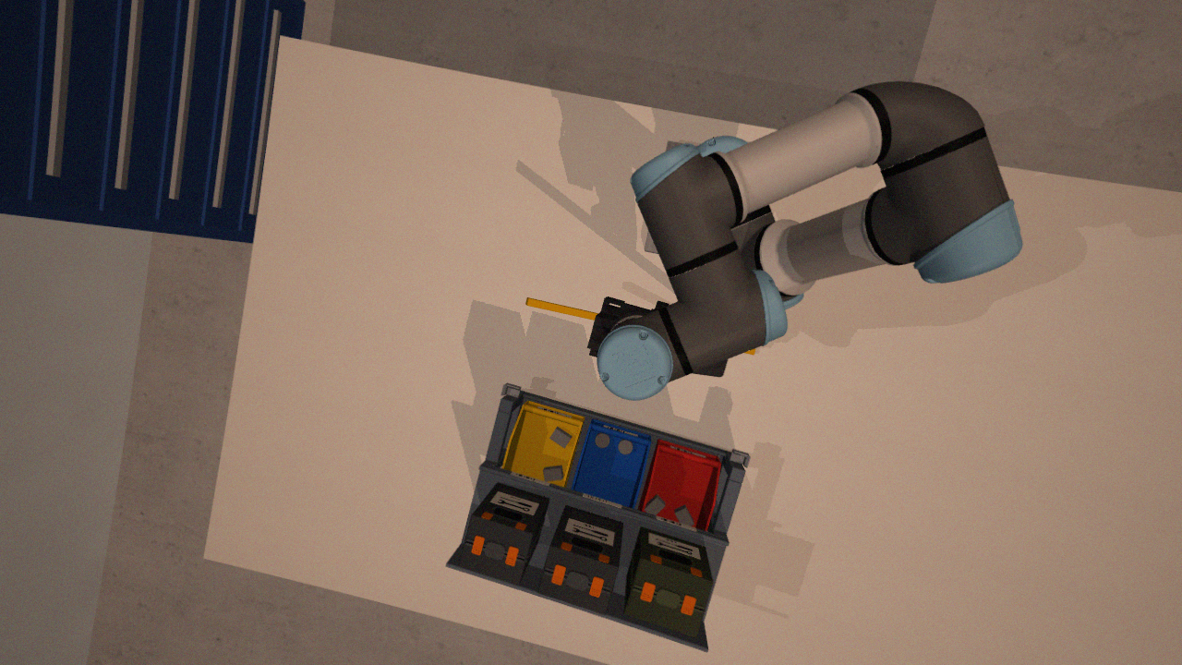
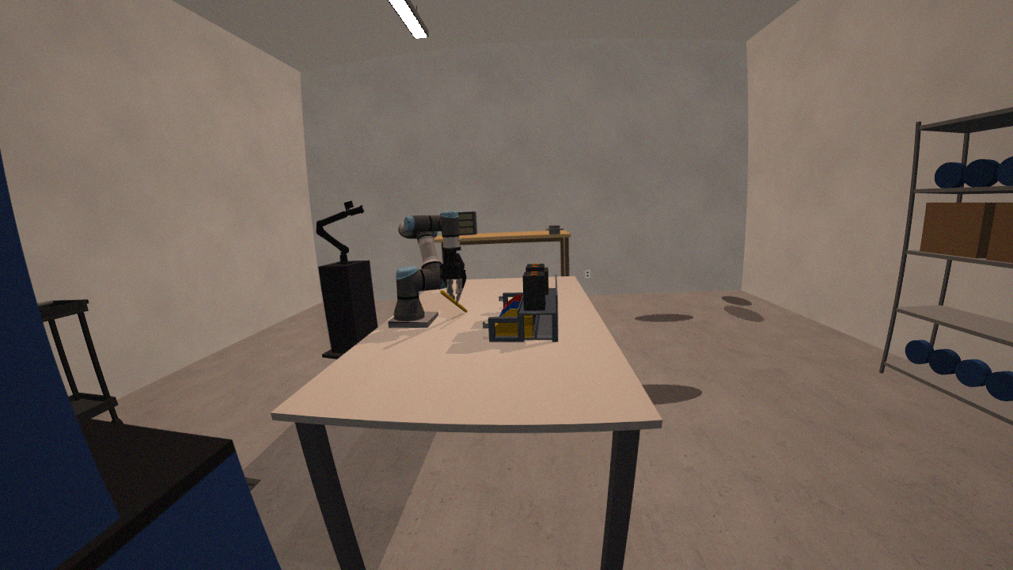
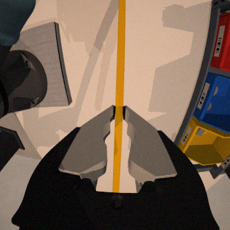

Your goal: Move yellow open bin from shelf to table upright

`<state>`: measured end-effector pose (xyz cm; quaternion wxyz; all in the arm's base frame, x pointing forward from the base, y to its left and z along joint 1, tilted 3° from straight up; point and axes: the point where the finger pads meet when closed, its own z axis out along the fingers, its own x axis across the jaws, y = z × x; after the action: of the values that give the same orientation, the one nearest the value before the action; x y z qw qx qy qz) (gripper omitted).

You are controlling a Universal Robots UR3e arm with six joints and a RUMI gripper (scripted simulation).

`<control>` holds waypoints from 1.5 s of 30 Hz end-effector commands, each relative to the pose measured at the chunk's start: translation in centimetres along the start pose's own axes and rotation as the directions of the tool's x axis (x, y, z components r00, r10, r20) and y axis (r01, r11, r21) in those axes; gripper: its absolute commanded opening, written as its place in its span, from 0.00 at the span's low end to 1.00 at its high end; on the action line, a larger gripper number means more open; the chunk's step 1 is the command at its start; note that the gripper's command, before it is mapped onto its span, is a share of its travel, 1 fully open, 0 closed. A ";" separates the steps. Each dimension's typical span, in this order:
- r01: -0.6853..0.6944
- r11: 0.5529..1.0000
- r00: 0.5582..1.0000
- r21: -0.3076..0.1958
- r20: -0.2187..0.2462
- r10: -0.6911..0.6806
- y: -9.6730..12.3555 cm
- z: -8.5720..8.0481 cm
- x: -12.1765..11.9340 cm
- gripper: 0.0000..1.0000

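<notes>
The yellow open bin (image 1: 522,451) (image 2: 506,329) (image 3: 207,156) sits in the leftmost lower bay of the grey shelf (image 1: 493,438) (image 3: 211,41) in the top view. Two grey parts (image 1: 560,436) (image 1: 552,473) show inside it. My gripper (image 2: 455,298) (image 3: 119,107) is shut on a long thin yellow bar (image 1: 560,308) (image 2: 461,307) (image 3: 121,57), which it holds above the table (image 1: 355,247) (image 2: 460,382), off the shelf's open side. The bar is tilted in the exterior view. The wrist hides the bar's middle in the top view. Nothing crosses the yellow bin's open top.
A blue bin (image 1: 611,475) (image 3: 217,102) stands beside the yellow one, and a red bin (image 1: 684,488) (image 3: 223,45) beyond it. Three dark cases (image 1: 506,504) (image 1: 583,538) (image 1: 670,578) with orange latches stand on the shelf's upper level. A blue cabinet (image 1: 149,107) is past the table's left edge.
</notes>
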<state>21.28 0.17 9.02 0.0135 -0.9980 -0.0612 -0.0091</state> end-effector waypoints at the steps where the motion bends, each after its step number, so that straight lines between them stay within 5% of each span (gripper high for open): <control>1: 0.002 1.000 1.000 0.004 -0.023 -0.002 0.2 -0.3 -1.6 0.00; 14: 0.002 1.000 1.000 0.004 -0.022 -0.002 0.2 -0.3 -2.9 0.00; 45: 0.002 1.000 1.000 0.004 -0.022 -0.002 0.2 -0.3 -1.8 0.00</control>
<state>19.26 -0.20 9.26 0.0170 -0.9977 -0.0620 -0.0193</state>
